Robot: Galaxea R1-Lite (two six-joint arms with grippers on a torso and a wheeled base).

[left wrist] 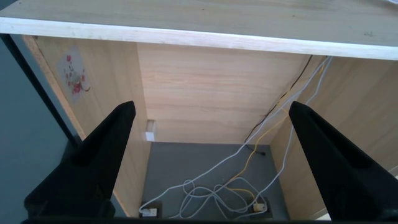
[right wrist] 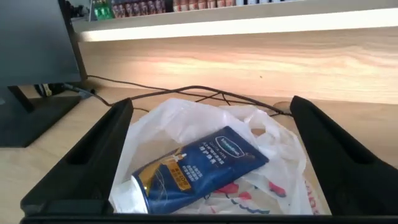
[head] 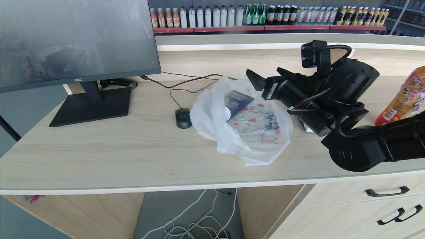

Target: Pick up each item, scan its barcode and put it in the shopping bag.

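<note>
Item 1. Shopping bag (head: 245, 132): white plastic, printed, lying open and crumpled at the middle of the counter (head: 99, 149).
Item 2. Tube (head: 237, 103): dark blue with a white cap, lying inside the bag's mouth on its far side.
Item 3. Bottle (head: 403, 98): orange label, at the far right of the counter, behind the right arm and well apart from the bag.
Item 4. Right gripper (head: 265, 78): above the counter just right of the bag, pointing toward it; fingers spread wide, nothing between them.
Item 5. Left gripper (left wrist: 212, 107): in front of the counter edge, facing the open space under it where loose cables (left wrist: 230, 186) lie on the floor; fingers spread apart, holding nothing.
Item 6. Mouse (head: 183, 118): black, just left of the bag.
Item 7. Monitor (head: 76, 39): dark screen on a black stand, far left.
Item 8. Shelf of drinks (head: 265, 15): beyond the counter.
</note>
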